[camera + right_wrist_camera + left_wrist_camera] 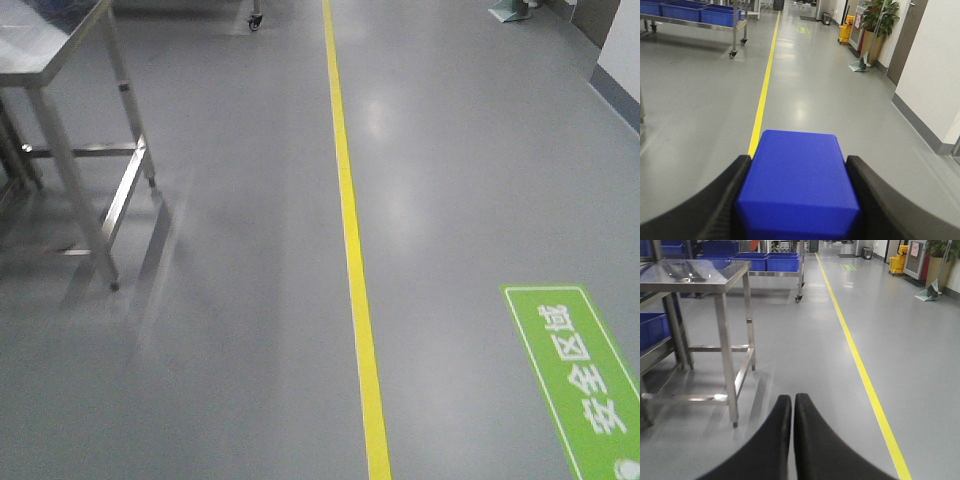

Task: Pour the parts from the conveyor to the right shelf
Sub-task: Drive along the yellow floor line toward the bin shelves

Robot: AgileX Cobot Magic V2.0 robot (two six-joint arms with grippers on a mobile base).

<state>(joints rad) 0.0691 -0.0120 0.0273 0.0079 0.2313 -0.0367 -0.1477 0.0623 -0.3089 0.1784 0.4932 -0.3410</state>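
- As you look through the exterior front-facing view, you see a smooth grey floor [220,330] crossed by a straight yellow floor line [350,230]. A stainless-steel counter with square legs [60,60] stands at the upper left, and a green floor sign with white characters [585,380] lies at the lower right.
- From the left wrist-mounted view, your left hand [792,399] is fully closed: its two black fingers [775,440] meet tip to tip with nothing between them. It hangs over the floor, with the counter ahead on its left and the yellow line on its right. Further back, dark blue plastic bins [782,262] sit on a wheeled steel rack [775,274].
- From the right wrist-mounted view, your right hand [797,159] is clamped on a blue rectangular plastic box [797,185], with one black finger against each side. The box is held above the floor, near the yellow line. You cannot tell what it contains. A yellow mop bucket [845,32] and a potted green plant [875,15] stand by the right wall.
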